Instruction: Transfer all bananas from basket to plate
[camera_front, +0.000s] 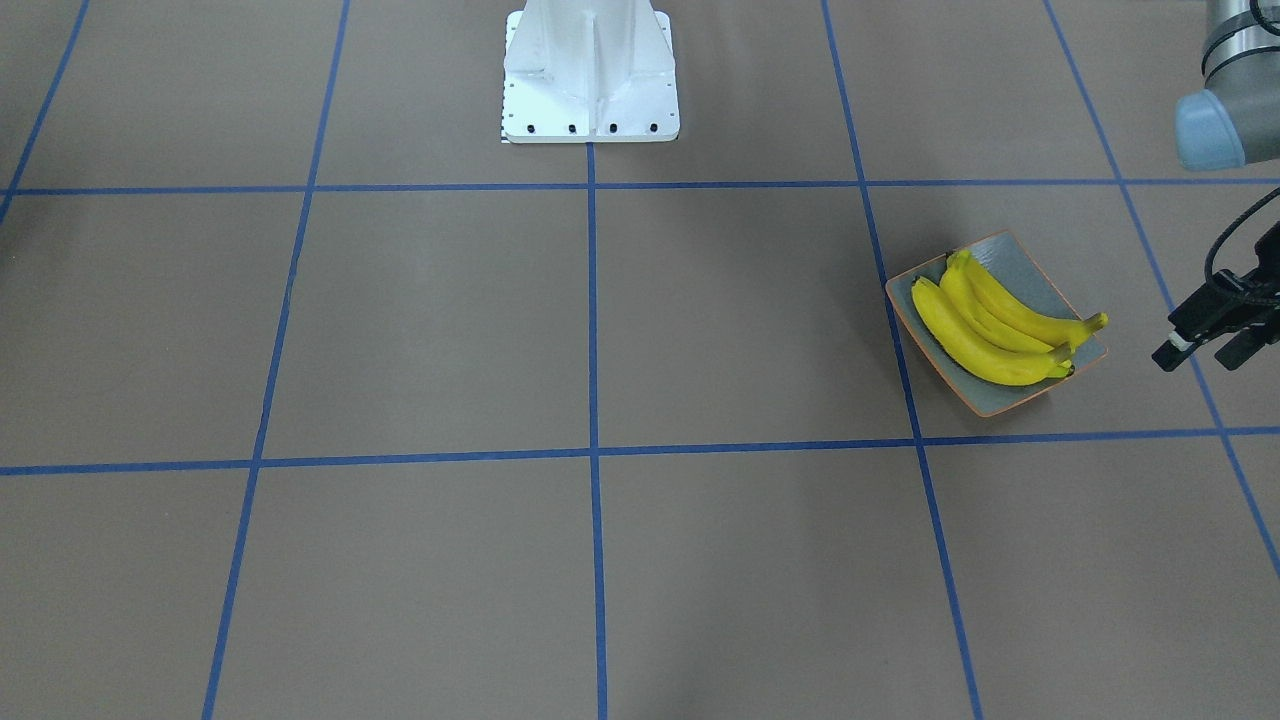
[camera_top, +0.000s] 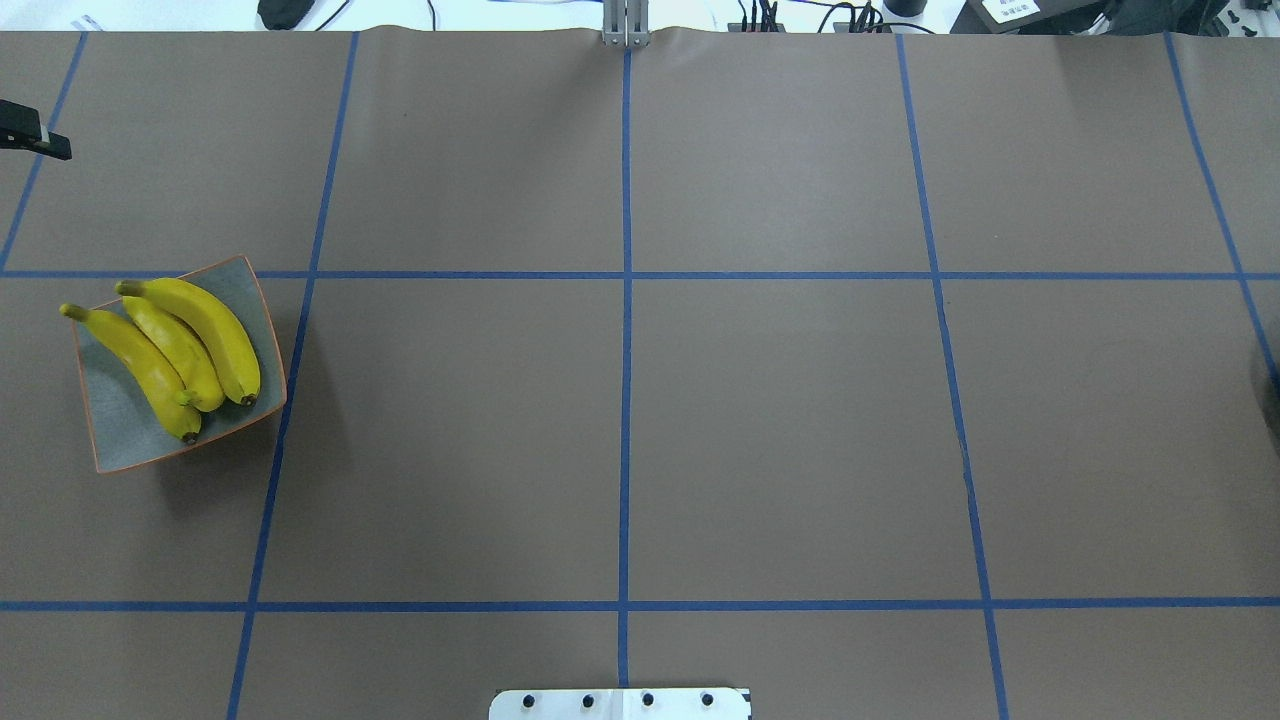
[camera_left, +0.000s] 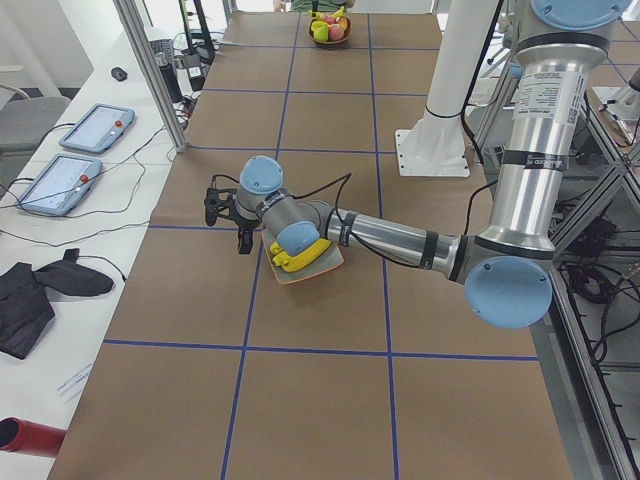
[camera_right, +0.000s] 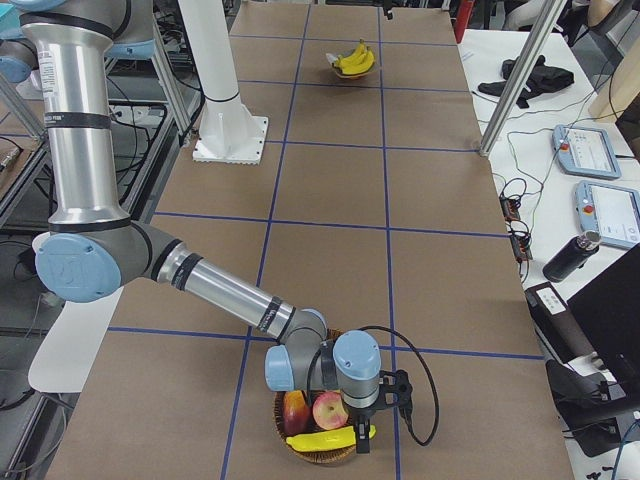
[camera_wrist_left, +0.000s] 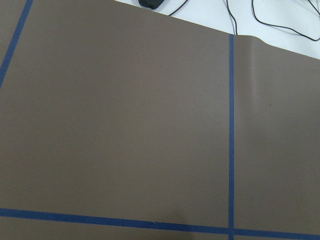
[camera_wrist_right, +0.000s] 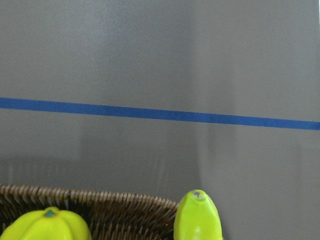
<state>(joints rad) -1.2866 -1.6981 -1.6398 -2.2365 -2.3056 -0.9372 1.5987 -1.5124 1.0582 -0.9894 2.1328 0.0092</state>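
The table (camera_top: 780, 420), papered brown and squared off with blue tape, carried the robot's white pedestal (camera_front: 590, 80) at six o'clock in the overhead view. From there the left arm (camera_left: 400, 238) reached out toward nine o'clock and the right arm (camera_right: 210, 285) toward three o'clock. At the three-o'clock end, outside the overhead view, stood the wicker basket (camera_right: 322, 457), holding two red apples (camera_right: 330, 410) and a fourth banana (camera_right: 325, 439) that lay across its near side. The plate (camera_top: 120, 440) sat at nine o'clock, well in from the table's edge. On it lay three bananas (camera_top: 185, 345) side by side and touching, with their stems toward ten o'clock and their dark tips toward five. The left gripper (camera_front: 1200, 355) hung off the plate at about eleven o'clock from it in the overhead view, clear of the dish. Its jaws stood apart with nothing between them. The right gripper (camera_right: 362, 425) pointed down over the basket, right above the fourth banana. Whether its jaws were parted or closed could not be told, since the right wrist camera showed only the basket rim, a banana tip and another yellow-green fruit (camera_wrist_right: 45, 227).
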